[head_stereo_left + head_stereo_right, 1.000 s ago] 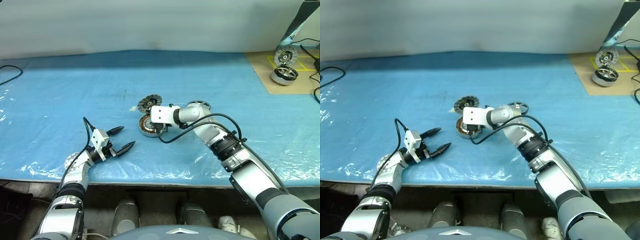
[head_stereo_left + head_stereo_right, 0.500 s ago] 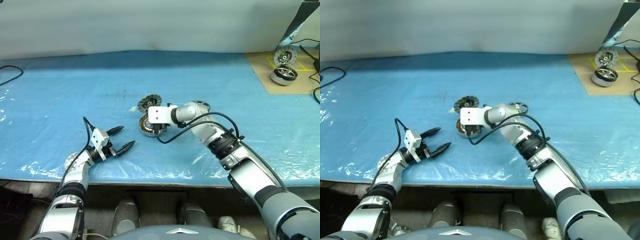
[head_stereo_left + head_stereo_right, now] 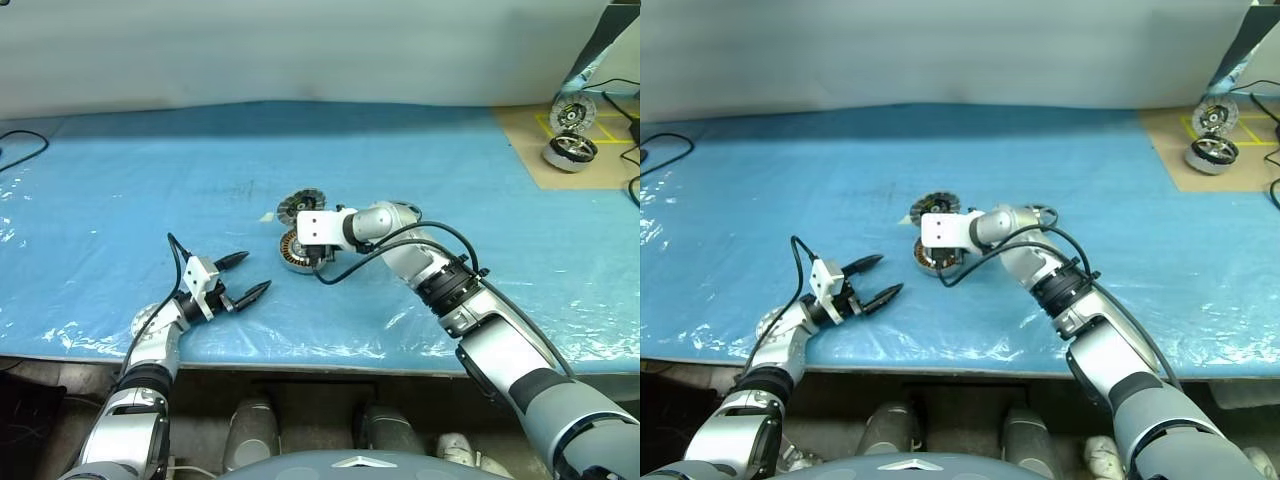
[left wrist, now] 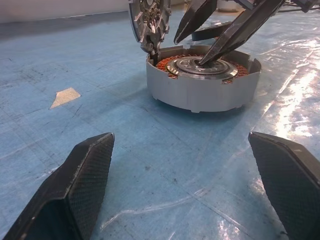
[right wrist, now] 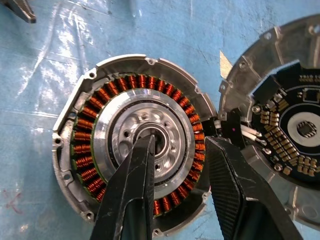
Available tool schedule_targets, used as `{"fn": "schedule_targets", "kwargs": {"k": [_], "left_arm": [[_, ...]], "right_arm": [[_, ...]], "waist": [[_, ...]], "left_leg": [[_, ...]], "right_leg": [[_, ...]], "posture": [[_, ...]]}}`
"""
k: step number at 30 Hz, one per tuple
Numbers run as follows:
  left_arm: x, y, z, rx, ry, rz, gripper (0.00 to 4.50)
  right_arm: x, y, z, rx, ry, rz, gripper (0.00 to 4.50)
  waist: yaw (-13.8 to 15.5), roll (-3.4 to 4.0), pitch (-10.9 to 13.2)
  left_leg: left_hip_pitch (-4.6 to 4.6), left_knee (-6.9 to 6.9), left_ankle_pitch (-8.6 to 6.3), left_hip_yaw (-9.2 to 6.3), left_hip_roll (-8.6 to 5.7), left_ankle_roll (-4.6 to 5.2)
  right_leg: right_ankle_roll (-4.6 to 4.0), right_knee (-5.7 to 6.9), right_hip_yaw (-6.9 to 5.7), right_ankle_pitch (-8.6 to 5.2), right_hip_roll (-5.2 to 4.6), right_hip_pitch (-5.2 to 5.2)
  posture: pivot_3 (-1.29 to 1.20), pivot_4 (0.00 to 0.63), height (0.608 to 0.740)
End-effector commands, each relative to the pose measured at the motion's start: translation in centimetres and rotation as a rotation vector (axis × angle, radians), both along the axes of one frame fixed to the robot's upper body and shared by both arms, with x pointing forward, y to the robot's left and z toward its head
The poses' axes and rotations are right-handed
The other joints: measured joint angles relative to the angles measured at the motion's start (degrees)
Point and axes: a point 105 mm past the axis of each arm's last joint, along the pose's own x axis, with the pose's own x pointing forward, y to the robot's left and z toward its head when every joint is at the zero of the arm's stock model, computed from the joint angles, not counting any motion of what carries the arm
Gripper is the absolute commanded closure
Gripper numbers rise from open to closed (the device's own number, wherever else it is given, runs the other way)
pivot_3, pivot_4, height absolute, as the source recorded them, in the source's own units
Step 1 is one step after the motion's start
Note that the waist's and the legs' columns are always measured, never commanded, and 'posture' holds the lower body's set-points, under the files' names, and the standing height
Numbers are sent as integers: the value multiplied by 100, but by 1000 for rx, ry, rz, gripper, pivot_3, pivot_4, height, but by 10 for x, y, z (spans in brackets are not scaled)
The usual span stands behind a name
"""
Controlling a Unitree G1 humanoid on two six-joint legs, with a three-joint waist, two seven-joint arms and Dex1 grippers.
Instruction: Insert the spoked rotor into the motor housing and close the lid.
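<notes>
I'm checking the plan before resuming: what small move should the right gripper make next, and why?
Probably close the right gripper where it is: one finger sits in the centre hole of the motor housing, nothing held, while the spoked rotor lies on the table beyond the wrist and the lid stands open.

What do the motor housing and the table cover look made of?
Motor housing: likely machined aluminium, matte silver-grey wall, with copper-orange wound coils inside. Table cover: probably thin blue plastic film, glossy, wrinkled, with glare patches.

no legible text (anywhere), no labels
</notes>
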Motion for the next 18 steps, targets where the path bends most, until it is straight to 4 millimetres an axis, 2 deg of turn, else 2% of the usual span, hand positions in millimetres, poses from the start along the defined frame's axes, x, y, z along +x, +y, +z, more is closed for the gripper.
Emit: {"fn": "schedule_targets", "kwargs": {"k": [1,3,5,8,18], "left_arm": [[-11,0,-26,7,119,13,0],[-11,0,-27,9,120,12,0],[-12,0,-27,9,120,12,0],[-13,1,-27,10,118,12,0],[-15,1,-28,13,116,6,0]], "right_arm": [[-5,-5,-17,-70,31,6,2895],[-5,-4,-19,-77,36,15,2895],[-5,-3,-21,-86,36,19,3426],[-5,-5,-26,-107,36,22,4468],[-4,-8,-27,-93,37,-8,4492]], "waist": [[0,0,0],[0,0,-1],[-6,0,-1],[-18,1,-1],[-16,3,-4]], "left_leg": [[1,0,0,0,0,0],[1,0,0,0,0,0],[2,0,0,0,0,0],[4,-1,0,0,1,0],[5,-2,-1,0,0,2]], "right_leg": [[0,0,0,0,0,0],[0,0,0,0,0,0],[0,0,1,0,0,0],[1,0,1,0,1,0],[0,-3,2,-1,0,2]], "posture": [[0,150,740],[0,150,740],[0,150,740],[0,150,740],[0,150,740]]}}
